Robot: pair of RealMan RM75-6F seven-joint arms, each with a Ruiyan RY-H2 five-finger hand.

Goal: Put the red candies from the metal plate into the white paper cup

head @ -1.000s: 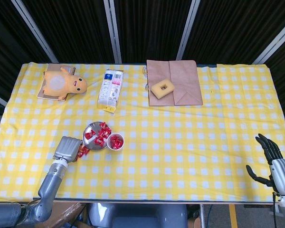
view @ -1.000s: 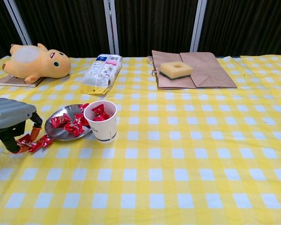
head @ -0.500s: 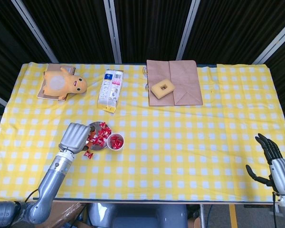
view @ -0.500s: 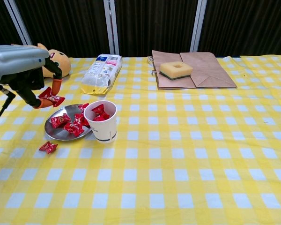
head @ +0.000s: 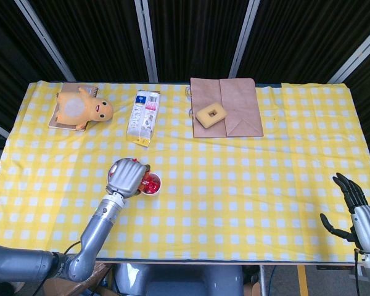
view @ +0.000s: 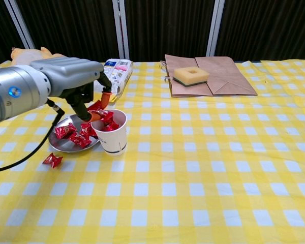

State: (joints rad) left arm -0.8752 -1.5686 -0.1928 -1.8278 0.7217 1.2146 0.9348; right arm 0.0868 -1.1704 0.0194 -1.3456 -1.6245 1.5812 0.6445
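The white paper cup (view: 113, 140) stands on the tablecloth with several red candies inside, touching the right rim of the metal plate (view: 61, 145). More red candies (view: 66, 131) lie in the plate. My left hand (view: 73, 81) hovers over the cup's left rim and pinches one red candy (view: 96, 107) at its fingertips. In the head view this hand (head: 126, 177) hides most of the plate beside the cup (head: 152, 184). One loose candy (view: 52, 160) lies on the cloth in front of the plate. My right hand (head: 353, 206) rests open at the table's front right edge.
A yellow plush toy (head: 81, 108) on a book lies at the back left. A white snack packet (head: 145, 116) lies behind the plate. A brown paper bag (head: 234, 111) with a yellow sponge (head: 210, 115) on it sits at the back centre.
My left hand picked a candy off the cloth left of the plate, lifted it and carried it right to above the cup. One candy stayed on the cloth. The right hand stayed still.
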